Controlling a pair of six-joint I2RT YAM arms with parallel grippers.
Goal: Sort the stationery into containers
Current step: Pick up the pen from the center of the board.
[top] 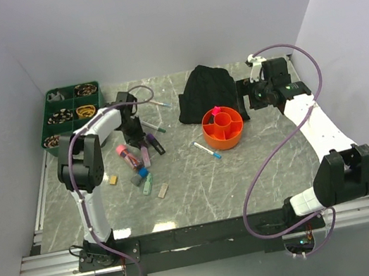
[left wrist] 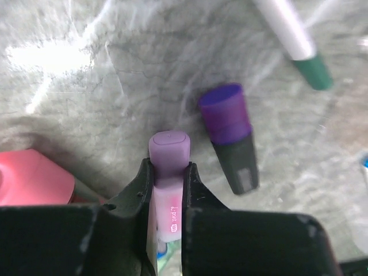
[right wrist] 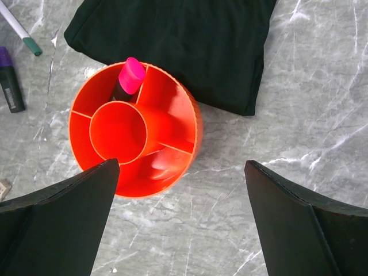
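Top external view: you see the left end effector (top: 142, 132) down among loose stationery (top: 132, 163) on the tabletop (top: 200, 185), near the tray (top: 71, 104) that sits in the far left corner. The right end effector (top: 247, 95) hangs just past the tub (top: 221, 143), beside the cloth (top: 208, 91). More small items lie scattered between the left arm and the tub.

Left wrist view: your left end effector is clamped on a lilac marker (left wrist: 169, 150), one finger against each flank, and the cap pokes out past the tips. A purple marker (left wrist: 230, 138) lies just beside it on the right, not touching. A pen (left wrist: 299, 40) with a green cap lies farther off.

Right wrist view: your right end effector stands wide apart and holds nothing, poised above the tub. A pink marker (right wrist: 129, 77) stands cap up in one outer compartment, on the side nearest the cloth. The tub sits right at the cloth's edge.
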